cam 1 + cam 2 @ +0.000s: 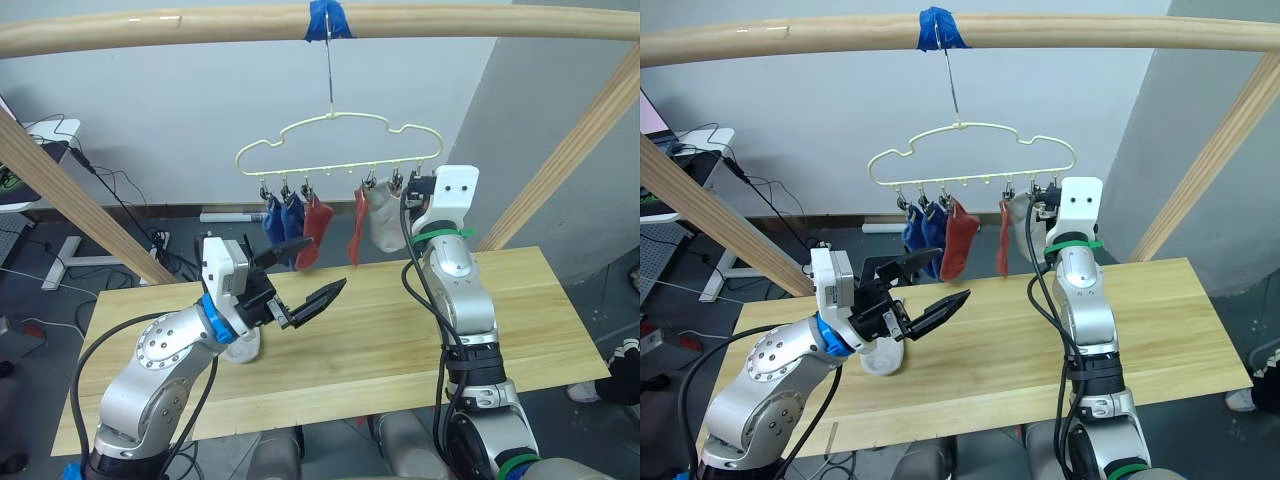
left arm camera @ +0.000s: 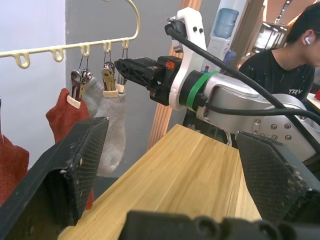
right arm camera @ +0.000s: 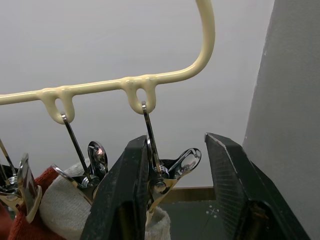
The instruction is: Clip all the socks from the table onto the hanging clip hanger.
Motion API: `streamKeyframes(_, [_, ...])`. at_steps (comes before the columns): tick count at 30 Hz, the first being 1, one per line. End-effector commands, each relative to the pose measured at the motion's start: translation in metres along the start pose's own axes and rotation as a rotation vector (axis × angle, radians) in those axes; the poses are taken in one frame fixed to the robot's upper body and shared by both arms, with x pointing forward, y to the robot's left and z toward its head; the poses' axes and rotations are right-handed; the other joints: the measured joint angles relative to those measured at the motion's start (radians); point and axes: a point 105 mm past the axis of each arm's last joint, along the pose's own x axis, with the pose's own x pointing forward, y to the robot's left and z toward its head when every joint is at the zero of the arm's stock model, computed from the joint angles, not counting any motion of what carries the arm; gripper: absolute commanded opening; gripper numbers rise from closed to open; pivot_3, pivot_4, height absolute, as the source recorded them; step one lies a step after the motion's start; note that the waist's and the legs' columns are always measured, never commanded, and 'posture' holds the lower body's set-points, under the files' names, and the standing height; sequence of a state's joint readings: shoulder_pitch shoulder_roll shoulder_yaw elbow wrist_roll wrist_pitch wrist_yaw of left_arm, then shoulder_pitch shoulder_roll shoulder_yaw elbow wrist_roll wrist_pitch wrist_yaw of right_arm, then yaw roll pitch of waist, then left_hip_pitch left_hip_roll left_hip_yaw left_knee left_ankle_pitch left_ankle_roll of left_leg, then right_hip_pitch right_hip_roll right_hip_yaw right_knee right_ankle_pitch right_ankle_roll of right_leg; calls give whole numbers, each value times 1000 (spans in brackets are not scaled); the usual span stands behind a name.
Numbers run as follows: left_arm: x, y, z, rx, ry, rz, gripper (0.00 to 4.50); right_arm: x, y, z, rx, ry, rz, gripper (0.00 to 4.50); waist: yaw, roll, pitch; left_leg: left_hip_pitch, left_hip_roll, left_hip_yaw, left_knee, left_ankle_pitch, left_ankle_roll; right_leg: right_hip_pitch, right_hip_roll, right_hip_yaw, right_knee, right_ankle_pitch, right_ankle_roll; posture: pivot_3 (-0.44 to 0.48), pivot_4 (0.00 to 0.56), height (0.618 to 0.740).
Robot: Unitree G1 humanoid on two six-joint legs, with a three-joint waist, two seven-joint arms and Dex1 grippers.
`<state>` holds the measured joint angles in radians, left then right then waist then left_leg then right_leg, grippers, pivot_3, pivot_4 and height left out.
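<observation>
The pale-yellow clip hanger [image 1: 340, 125] hangs by its hook from the top pole. Two blue socks [image 1: 282, 220], two rust-red socks [image 1: 317, 228] and two light grey socks [image 1: 383, 220] hang from its clips. A round whitish object [image 1: 243, 347] lies on the table [image 1: 540, 310], partly hidden under my left wrist. My left gripper [image 1: 328, 262] hovers open and empty above the table, below the hanger. My right gripper [image 3: 175, 140] is raised at the hanger's right end. It is open, its fingers straddling the last silver clip [image 3: 167, 172] beside a hanging grey sock.
Slanted wooden frame poles [image 1: 70, 195] flank the table, and a horizontal pole [image 1: 480, 20] with blue tape carries the hanger. A seated person [image 2: 295, 50] shows beyond the table's right end. Cables and a desk edge [image 1: 45, 135] lie at the far left.
</observation>
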<state>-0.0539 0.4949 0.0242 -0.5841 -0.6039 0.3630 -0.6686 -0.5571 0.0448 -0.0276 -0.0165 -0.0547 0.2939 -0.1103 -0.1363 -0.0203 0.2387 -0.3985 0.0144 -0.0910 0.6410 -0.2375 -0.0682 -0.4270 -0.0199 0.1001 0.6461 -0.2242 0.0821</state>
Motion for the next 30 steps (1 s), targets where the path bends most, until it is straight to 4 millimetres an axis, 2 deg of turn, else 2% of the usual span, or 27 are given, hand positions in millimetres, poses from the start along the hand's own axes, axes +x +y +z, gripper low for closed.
streamKeyframes(1, [2, -5, 7, 33, -32, -20, 4500, 1, 3, 13, 21, -50, 8, 1802, 0, 0, 0, 0, 0, 0, 0, 0, 0, 0, 0, 0, 0, 0, 0, -69, 192, 740])
streamKeyframes(9, [1, -6, 7, 33, -31, -20, 4500, 1, 4, 13, 36, -47, 14, 1802, 0, 0, 0, 0, 0, 0, 0, 0, 0, 0, 0, 0, 0, 0, 0, -68, 190, 740])
streamKeyframes(12, [1, -6, 6, 32, -30, -20, 4500, 1, 4, 12, 42, -46, 13, 1240, 0, 0, 0, 0, 0, 0, 0, 0, 0, 0, 0, 0, 0, 0, 0, -68, 190, 740])
streamKeyframes(13, [1, -6, 6, 32, -31, -21, 4500, 1, 4, 12, 44, -45, 13, 872, 0, 0, 0, 0, 0, 0, 0, 0, 0, 0, 0, 0, 0, 0, 0, -69, 190, 740])
streamKeyframes(17, [2, -7, 5, 33, -32, -24, 4500, 0, 3, 13, 45, -47, 12, 27, 0, 0, 0, 0, 0, 0, 0, 0, 0, 0, 0, 0, 0, 0, 0, -71, 188, 740])
streamKeyframes(25, [3, -8, 6, 37, -34, -28, 4500, -1, 1, 14, 37, -52, 10, 9, 3, 0, 0, 0, 0, 0, 0, 0, 0, 0, 0, 0, 0, 0, 0, -72, 190, 740])
streamKeyframes(28, [3, -7, 5, 35, -28, -24, 4500, 0, -1, 15, 7, -38, 75, 9, 5, 0, 0, 0, 0, 0, 0, 0, 0, 1, 0, 0, 0, 0, 0, -79, 198, 740])
streamKeyframes(30, [1, -6, 1, 21, -9, -23, 4500, 2, -13, 20, -25, -25, 138, 9, 8, 0, 0, 0, 0, 0, 1, 0, 0, 1, 0, 0, 0, 0, 0, -81, 204, 740])
